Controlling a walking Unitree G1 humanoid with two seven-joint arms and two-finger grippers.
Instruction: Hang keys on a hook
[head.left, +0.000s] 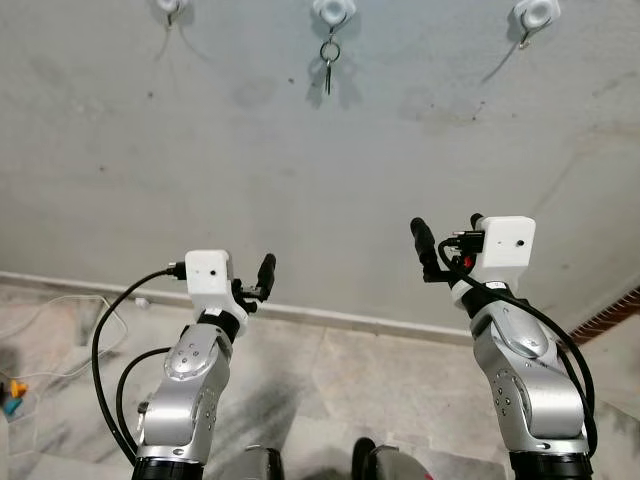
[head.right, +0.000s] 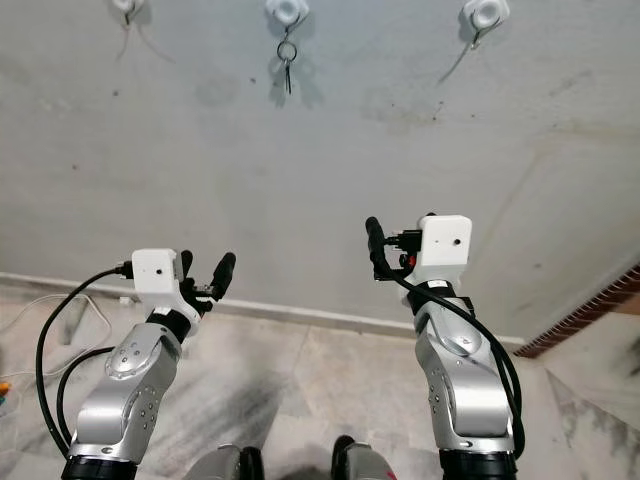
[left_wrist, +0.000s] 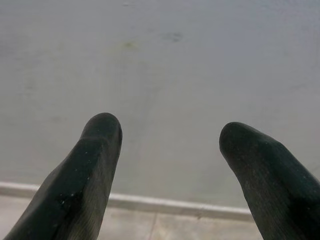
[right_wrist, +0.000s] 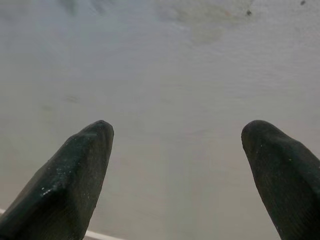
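Three white hooks are fixed high on the grey wall: a left hook (head.left: 168, 8), a middle hook (head.left: 333, 12) and a right hook (head.left: 535, 14). A key ring with keys (head.left: 329, 60) hangs from the middle hook. Both arms are raised in front of the wall, well below the hooks. My left gripper (head.right: 205, 265) is open with nothing between its fingers (left_wrist: 95, 150). My right gripper (head.left: 448, 228) is a little higher and is open and empty as well, its fingers (right_wrist: 85, 155) pointing at bare wall.
A pale skirting board (head.left: 350, 320) runs along the foot of the wall above a marble-tiled floor (head.left: 330, 380). A white cable (head.left: 60, 310) and a small orange and blue object (head.left: 10, 395) lie at the left. A brick edge (head.left: 610, 315) shows at the right.
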